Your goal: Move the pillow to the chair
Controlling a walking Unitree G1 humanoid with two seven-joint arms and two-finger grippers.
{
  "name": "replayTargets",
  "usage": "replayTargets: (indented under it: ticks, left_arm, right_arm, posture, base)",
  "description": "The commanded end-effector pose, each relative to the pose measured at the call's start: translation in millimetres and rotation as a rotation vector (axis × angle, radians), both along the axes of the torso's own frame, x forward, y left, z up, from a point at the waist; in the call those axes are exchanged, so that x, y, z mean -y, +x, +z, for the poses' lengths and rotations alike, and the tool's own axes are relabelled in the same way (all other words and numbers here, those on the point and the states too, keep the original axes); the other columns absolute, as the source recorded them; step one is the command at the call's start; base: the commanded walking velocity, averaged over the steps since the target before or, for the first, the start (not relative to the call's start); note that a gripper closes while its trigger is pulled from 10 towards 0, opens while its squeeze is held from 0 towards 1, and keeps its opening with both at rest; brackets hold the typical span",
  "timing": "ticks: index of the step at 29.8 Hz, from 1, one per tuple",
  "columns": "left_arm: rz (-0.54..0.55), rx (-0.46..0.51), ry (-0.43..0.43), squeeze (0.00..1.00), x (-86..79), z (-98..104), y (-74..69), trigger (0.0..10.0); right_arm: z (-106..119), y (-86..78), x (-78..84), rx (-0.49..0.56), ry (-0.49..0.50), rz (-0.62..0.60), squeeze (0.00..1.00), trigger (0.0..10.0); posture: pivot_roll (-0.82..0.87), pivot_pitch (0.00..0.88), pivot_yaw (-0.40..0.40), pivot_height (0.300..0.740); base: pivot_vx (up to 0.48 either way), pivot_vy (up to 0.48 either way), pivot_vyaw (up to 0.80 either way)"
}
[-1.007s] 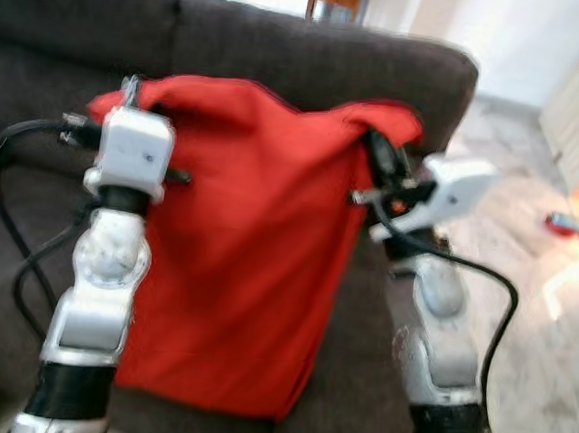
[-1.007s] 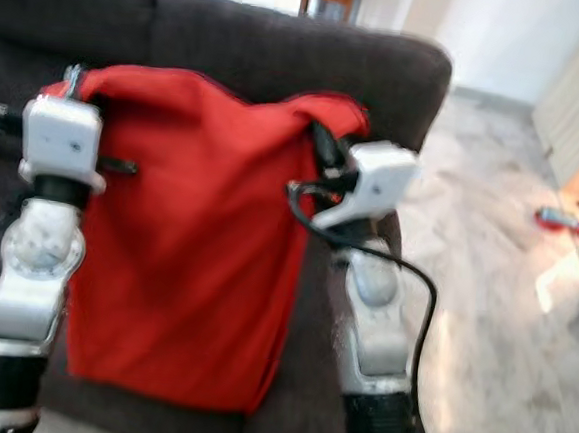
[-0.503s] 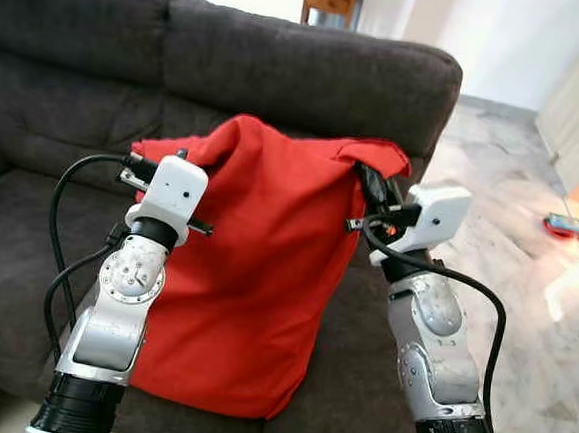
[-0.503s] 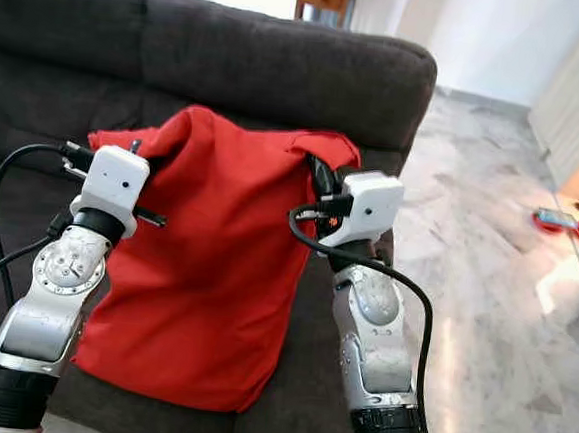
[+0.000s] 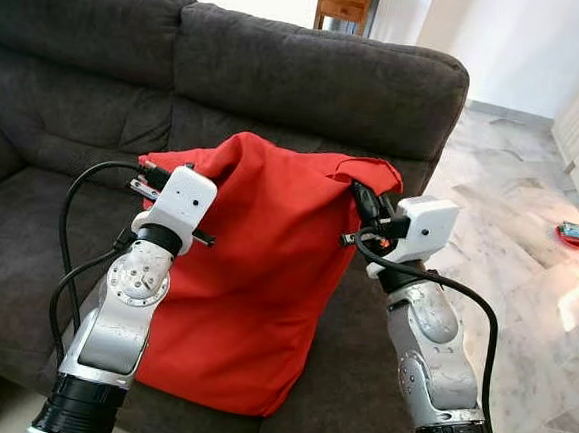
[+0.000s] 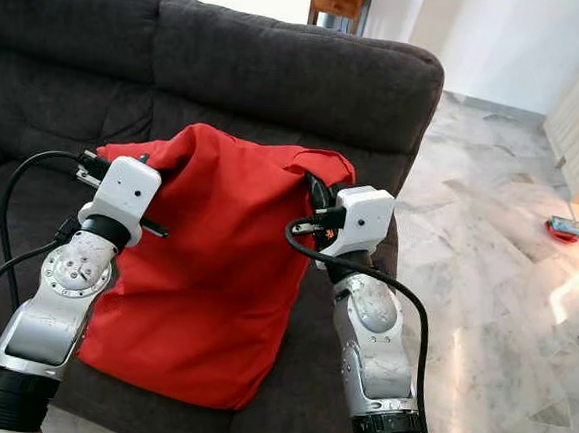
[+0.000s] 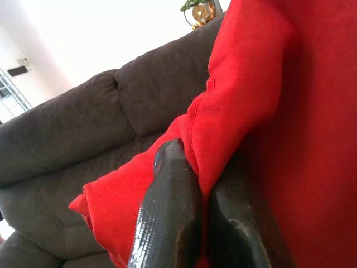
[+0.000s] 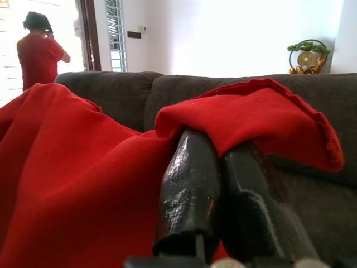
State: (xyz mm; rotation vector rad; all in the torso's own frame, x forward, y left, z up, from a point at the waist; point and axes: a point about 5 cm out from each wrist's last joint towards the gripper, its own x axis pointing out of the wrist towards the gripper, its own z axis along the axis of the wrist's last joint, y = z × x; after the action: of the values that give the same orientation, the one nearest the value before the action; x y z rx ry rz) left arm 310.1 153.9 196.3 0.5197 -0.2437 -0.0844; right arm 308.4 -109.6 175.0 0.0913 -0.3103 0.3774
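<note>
A big red pillow [image 5: 254, 284] hangs in front of a dark grey sofa [image 5: 310, 78], and its bottom edge sits on the sofa seat. The left gripper [image 5: 157, 176] pinches the top corner of the pillow at 9 o'clock, with its two black fingers [image 7: 170, 218] squeezed together on the red cloth. The right gripper [image 5: 363, 200] pinches the other top corner at 3 o'clock, and its fingers [image 8: 192, 195] are also pressed tight on a fold of the cloth. Black cables [image 5: 66, 249] loop beside both silver arms.

The sofa back stands right behind the pillow at 12 o'clock. The sofa's open end is close by the right arm of the robot. Past the sofa at 3 o'clock there is an open marble floor [image 5: 528, 245] with lots of room. A small red thing [image 5: 577, 234] lies on that floor far off. A wooden cabinet [image 5: 346, 2] stands behind the sofa at 12 o'clock. In the right wrist view a person in a red top [image 8: 38, 53] stands far back by a doorway, and a small plant ornament [image 8: 308, 54] sits above the sofa back. I cannot read any writing.
</note>
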Motion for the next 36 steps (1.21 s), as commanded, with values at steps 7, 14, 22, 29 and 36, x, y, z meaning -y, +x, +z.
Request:
replayTargets:
  ticks: [7,14,22,29,36]
  left_arm:
    - [-0.014,-0.017,0.001,1.0,5.2,-2.8,-0.1,10.0]
    - [-0.001,-0.023,0.007,1.0,3.4,-4.9,0.1,10.0]
    - [0.047,-0.16,0.027,0.0,-13.2,-46.5,-2.8,10.0]
    - [0.169,-0.333,-0.026,0.0,-42.8,-101.5,-16.9,10.0]
    - [0.267,-0.476,-0.042,0.0,-65.6,-147.9,-41.2,10.0]
  right_arm:
    - [4.2,0.0,0.4,0.021,0.002,0.005,1.0,10.0]
    - [3.3,1.3,3.1,0.022,-0.01,-0.028,0.67,10.0]
    - [-30.1,9.1,38.6,-0.092,-0.066,-0.211,0.0,10.0]
    - [-89.5,-0.1,96.1,-0.327,-0.149,-0.435,0.0,10.0]
    - [-149.8,-36.9,147.7,-0.594,-0.228,-0.621,0.0,10.0]
  posture:
    - [0.08,0.034,-0.079,0.74]
    - [0.08,0.036,-0.079,0.74]
    - [0.08,0.032,-0.076,0.74]
    - [0.07,0.026,-0.077,0.74]
    - [0.07,0.014,-0.075,0.74]
  base:
    - [0.0,0.0,0.0]
    - [0.0,0.0,0.0]
    - [0.0,0.0,0.0]
    - [0.0,0.0,0.0]
    - [0.0,0.0,0.0]
